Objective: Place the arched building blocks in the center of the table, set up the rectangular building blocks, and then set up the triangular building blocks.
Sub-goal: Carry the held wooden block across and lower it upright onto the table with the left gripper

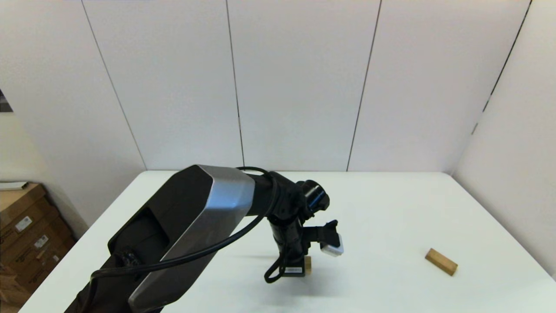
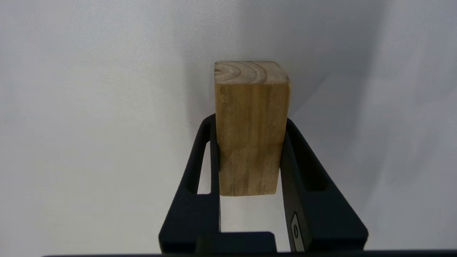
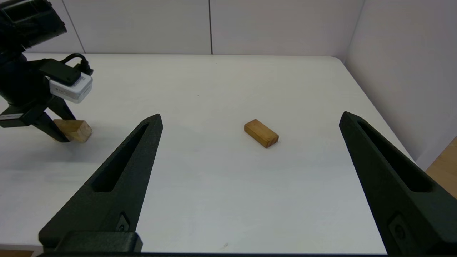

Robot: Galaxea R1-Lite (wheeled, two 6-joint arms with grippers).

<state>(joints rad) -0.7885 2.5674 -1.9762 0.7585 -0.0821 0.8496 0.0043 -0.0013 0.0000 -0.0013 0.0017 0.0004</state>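
Observation:
My left gripper [image 2: 250, 121] is shut on a light wooden block, the arched building block [image 2: 250, 117], with one finger against each long side. Its curved cut-out does not show from any view. In the head view the left gripper [image 1: 299, 266] points down near the middle of the table [image 1: 391, 208], and only a sliver of the block [image 1: 307, 264] shows beside it. The rectangular building block [image 1: 441, 261], a solid tan bar, lies flat at the right [image 3: 261, 133]. My right gripper [image 3: 251, 117] hovers open well short of it. The triangular building block is out of view.
The left arm's big silver and black link [image 1: 182, 234] covers the near left part of the table. Cardboard boxes [image 1: 26, 230] stand on the floor to the left. White wall panels close off the far and right sides.

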